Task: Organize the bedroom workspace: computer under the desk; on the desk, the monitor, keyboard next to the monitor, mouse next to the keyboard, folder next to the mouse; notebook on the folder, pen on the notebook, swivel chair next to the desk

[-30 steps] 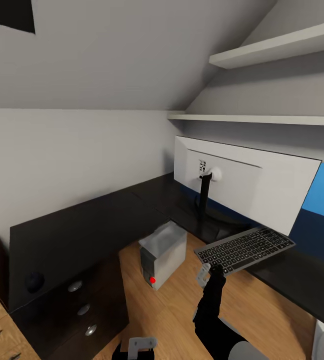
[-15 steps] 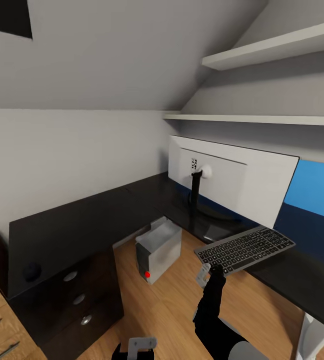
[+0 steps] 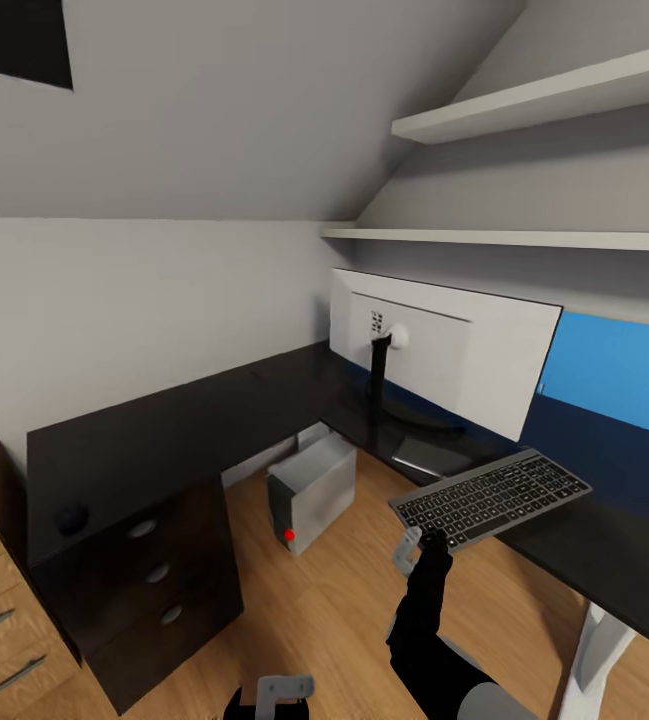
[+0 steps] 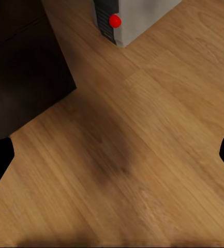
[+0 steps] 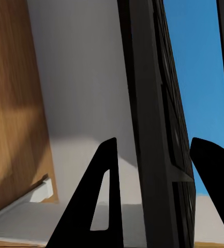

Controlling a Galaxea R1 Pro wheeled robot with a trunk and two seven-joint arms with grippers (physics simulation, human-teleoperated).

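No readable words, brands or numbers anywhere. The keyboard (image 3: 491, 497) shows rows of dark keys, their legends too small to make out. The computer (image 3: 312, 492) carries a plain red dot on its front, no lettering. The monitor (image 3: 442, 350) back bears no legible mark.

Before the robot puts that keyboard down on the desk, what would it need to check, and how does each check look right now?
1. Grip: right end effector holds the keyboard by its near edge, between the fingers in the right wrist view: ok.
2. Monitor stands on the desk: ok.
3. Free desk surface beside the monitor base for the keyboard: ok, by the head view.
4. Computer on the floor under the desk: ok.
5. Left end effector open, holding nothing, high over the floor: ok.
6. Mouse lies at the far desk end, not by the keyboard's spot: ok.
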